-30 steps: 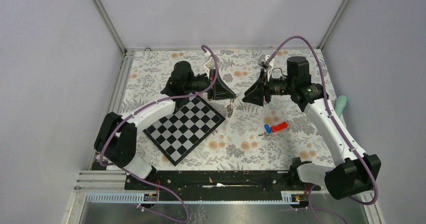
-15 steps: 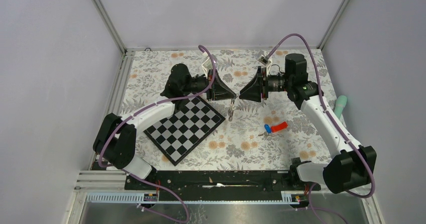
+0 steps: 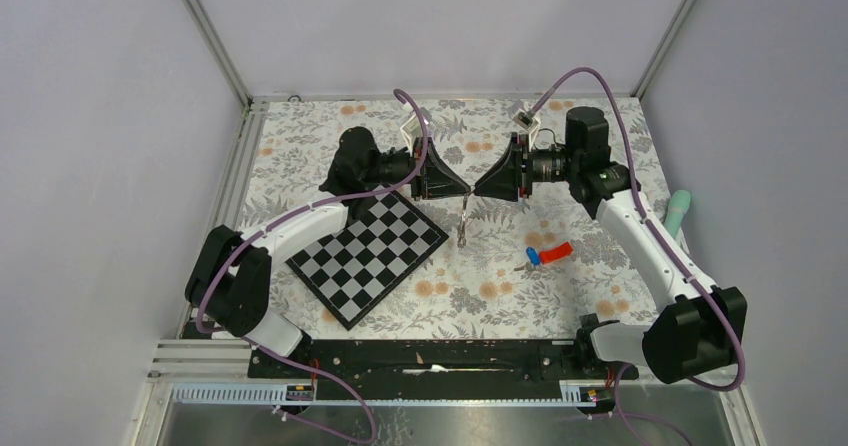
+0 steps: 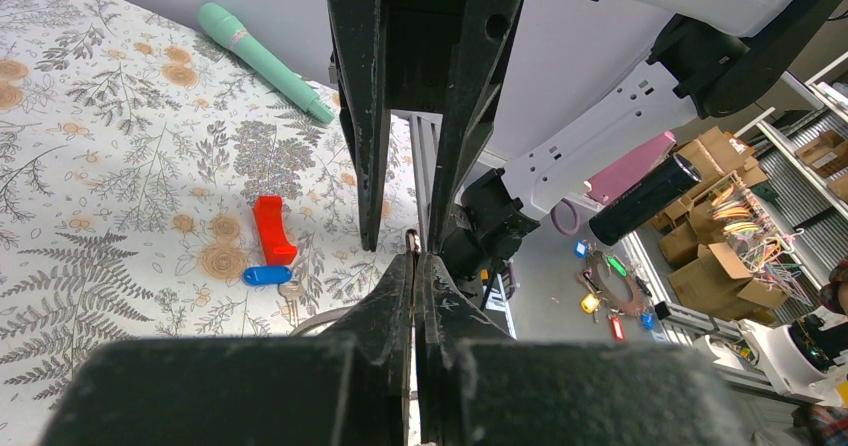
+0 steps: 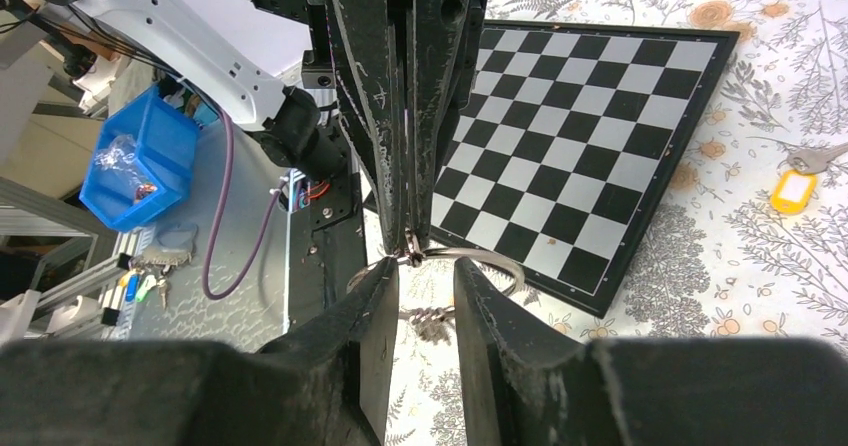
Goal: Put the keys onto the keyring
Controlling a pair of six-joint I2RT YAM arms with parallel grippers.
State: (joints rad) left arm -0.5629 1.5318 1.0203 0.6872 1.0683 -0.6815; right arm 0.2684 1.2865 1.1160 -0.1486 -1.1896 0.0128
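My left gripper [image 3: 461,195] is shut on the thin silver keyring [image 5: 492,259] and holds it above the floral table. In the top view the keyring [image 3: 462,222] hangs below the fingertips with a small silver piece dangling from it. My right gripper [image 5: 422,271] faces the left one tip to tip. Its jaws stand a little apart on either side of the pinched spot, and its left fingertip [image 5: 388,269] is right at the ring wire. A blue-capped key [image 3: 533,257] lies on the table below the right arm. A yellow-capped key [image 5: 795,189] lies beyond the chessboard.
The chessboard [image 3: 367,253] lies tilted under the left arm. A red block [image 3: 557,252] sits against the blue-capped key. A mint-green stick [image 3: 680,211] lies at the table's right edge. Grey walls close in the back and sides.
The right gripper has moved left until its tips meet the left gripper's tips, and its jaws have narrowed. The left gripper still holds the keyring, shifted slightly.
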